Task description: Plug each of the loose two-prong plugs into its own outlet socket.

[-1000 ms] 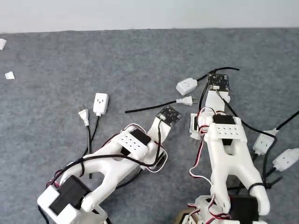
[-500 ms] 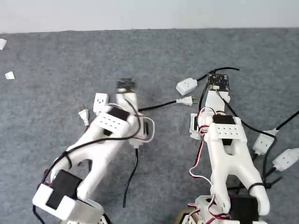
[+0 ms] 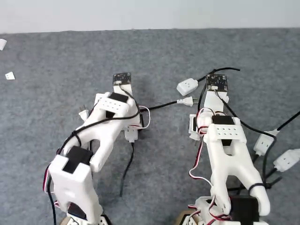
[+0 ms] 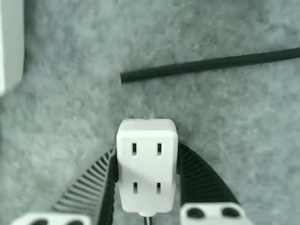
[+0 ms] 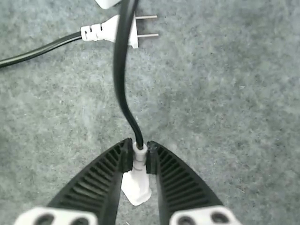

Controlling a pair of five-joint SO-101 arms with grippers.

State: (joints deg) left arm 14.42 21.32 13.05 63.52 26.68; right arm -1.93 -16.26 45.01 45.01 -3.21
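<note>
Filling the left gripper (image 4: 147, 154) is a white outlet socket (image 4: 146, 171) (four slots).

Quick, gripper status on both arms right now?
Left gripper: shut on the outlet socket.
Right gripper: shut on the white cable end.

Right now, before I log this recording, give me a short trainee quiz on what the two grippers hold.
1. True or false: the left gripper is empty.
2. The right gripper is shut on: A) an outlet socket, B) a white connector on a black cord, C) nothing.
3. Fill in: the loose plug on the carpet shows ___ bare prongs.
Key: 1 false, it grips a white outlet socket; 2 B; 3 two.
</note>
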